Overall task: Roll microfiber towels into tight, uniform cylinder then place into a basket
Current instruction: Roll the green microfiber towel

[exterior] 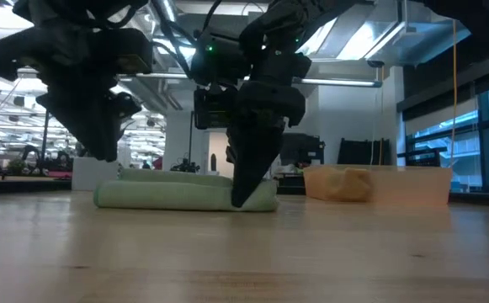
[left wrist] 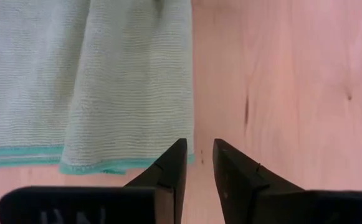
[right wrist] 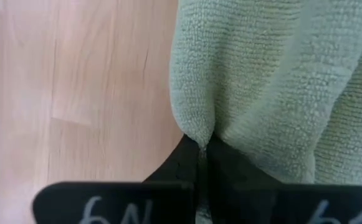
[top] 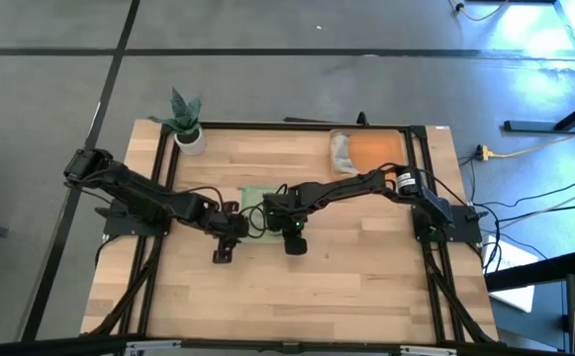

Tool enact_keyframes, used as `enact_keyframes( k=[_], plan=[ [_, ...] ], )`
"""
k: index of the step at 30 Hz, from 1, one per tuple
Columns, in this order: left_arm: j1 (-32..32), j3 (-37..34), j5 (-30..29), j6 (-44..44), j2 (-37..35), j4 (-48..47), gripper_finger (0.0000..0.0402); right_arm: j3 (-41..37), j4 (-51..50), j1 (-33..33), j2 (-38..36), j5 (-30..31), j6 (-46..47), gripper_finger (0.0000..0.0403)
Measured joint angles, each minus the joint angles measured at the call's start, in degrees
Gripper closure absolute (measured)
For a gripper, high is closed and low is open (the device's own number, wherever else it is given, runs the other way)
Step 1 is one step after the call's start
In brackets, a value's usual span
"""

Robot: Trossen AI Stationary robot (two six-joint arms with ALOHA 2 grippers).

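The light green towel (top: 254, 198) lies partly bunched on the middle of the table; in the low view (exterior: 168, 195) it is a low, flat roll. My right gripper (top: 293, 237) stands at the towel's right end (exterior: 242, 200), shut on it. My left gripper (top: 226, 247) hovers above the table by the towel's left near corner (left wrist: 81, 163), its fingers (left wrist: 174, 163) a narrow gap apart and empty. The orange basket (top: 381, 150) stands at the far right, and the light grey towel (top: 341, 154) lies in its left end. My right gripper pinches a raised fold (right wrist: 199, 134) at the green towel's right end between its two fingers. The fingers point down from above, their tips at table height (exterior: 237, 202). The towel lies on the table, puckered where the fingers meet.
A small white plant pot (top: 190, 138) stands at the table's far left. The basket (exterior: 379, 187) is to the right of the towel, farther back. Bare wood (top: 297, 297) lies between the grippers and the table's near edge.
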Motion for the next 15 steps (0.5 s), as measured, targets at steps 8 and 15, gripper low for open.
enact_keyframes(
  k=[8, 15],
  plan=[
    [-0.33, 0.00, -1.30, -0.04, 0.00, -0.28, 0.0333, -0.20, -1.33, -1.37, 0.08, -9.40, 1.77, 0.0391],
    [-0.78, 0.00, -1.28, -1.28, 0.00, 0.20, 0.0333, -0.24, -1.79, -4.57, -0.02, -18.13, 4.03, 0.0391]
  ],
)
